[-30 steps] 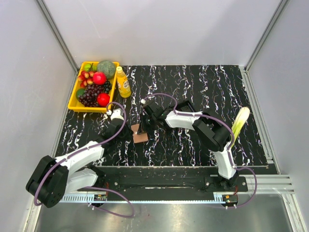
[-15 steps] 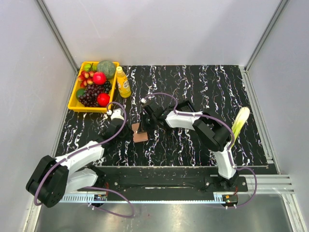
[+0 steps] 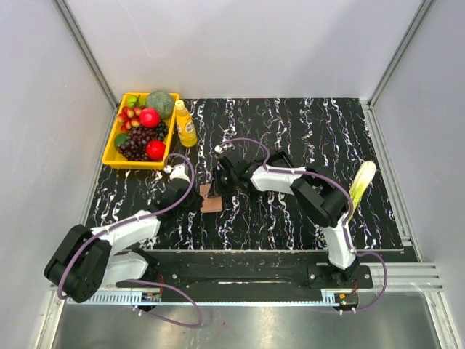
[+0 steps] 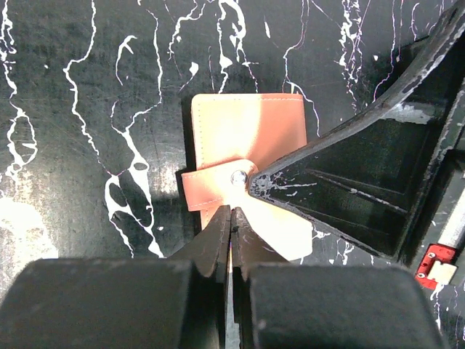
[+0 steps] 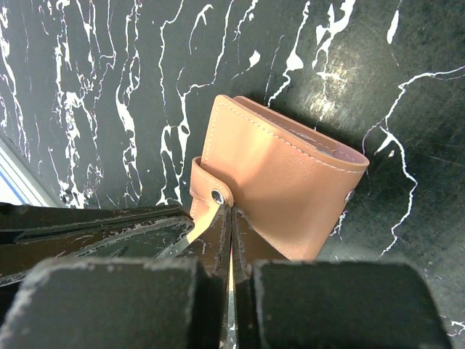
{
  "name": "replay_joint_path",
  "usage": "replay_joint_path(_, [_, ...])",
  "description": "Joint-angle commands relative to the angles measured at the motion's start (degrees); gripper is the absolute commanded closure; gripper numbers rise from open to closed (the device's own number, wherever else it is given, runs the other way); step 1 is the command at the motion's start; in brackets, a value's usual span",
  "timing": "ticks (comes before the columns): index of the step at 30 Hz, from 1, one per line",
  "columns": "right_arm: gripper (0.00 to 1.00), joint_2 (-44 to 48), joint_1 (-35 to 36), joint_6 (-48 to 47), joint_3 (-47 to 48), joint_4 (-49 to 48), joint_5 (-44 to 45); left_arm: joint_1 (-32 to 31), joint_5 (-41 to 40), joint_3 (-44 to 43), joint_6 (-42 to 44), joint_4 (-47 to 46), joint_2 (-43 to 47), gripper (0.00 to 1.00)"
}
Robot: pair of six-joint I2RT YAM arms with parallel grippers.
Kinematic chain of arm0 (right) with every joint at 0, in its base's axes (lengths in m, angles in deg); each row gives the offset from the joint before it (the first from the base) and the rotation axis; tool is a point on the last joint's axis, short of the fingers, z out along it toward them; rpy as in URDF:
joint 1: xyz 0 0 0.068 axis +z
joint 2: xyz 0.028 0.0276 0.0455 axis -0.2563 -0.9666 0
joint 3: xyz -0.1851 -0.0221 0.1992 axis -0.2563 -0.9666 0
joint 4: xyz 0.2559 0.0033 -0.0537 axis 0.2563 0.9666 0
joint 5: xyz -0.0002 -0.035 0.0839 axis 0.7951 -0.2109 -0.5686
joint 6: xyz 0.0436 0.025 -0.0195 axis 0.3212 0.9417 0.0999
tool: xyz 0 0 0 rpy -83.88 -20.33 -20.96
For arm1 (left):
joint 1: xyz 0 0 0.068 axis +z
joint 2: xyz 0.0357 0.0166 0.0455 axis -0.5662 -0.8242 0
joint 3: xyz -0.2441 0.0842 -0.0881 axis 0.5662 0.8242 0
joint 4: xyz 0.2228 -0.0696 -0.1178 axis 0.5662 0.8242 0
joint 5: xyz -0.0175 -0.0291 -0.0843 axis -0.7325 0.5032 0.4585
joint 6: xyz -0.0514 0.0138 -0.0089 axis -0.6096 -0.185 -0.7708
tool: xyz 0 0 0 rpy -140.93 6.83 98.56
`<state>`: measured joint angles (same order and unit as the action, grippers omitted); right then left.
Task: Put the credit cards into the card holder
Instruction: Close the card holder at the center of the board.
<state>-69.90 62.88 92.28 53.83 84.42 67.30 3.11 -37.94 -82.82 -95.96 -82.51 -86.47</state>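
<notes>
The card holder (image 3: pixel 212 202) is a tan wallet with a snap tab, lying mid-table between both grippers. In the left wrist view the card holder (image 4: pixel 247 131) lies just ahead of my left gripper (image 4: pixel 231 218), which is shut with its tips on the wallet's pale lower flap. In the right wrist view the card holder (image 5: pixel 290 182) stands curved and raised, and my right gripper (image 5: pixel 231 218) is shut on its edge just below the snap tab. The two grippers (image 3: pixel 195 195) (image 3: pixel 216 187) meet at the wallet from opposite sides. No credit card shows in any view.
A yellow tray (image 3: pixel 110 149) of fruit and a yellow bottle (image 3: pixel 185 123) stand at the back left. A pale green vegetable (image 3: pixel 362 183) lies at the right, beside the right arm. The black marbled table top (image 3: pixel 290 123) has raised rails along its sides.
My left gripper has edged slightly to the right, toward the card holder. The right gripper and the wallet have barely moved.
</notes>
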Motion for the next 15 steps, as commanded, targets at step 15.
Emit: replay_joint_path(15, [0.99, 0.59, -0.74, 0.01, 0.57, -0.3, -0.18, 0.44, 0.27, -5.44, 2.01, -8.63, -9.82, 1.0])
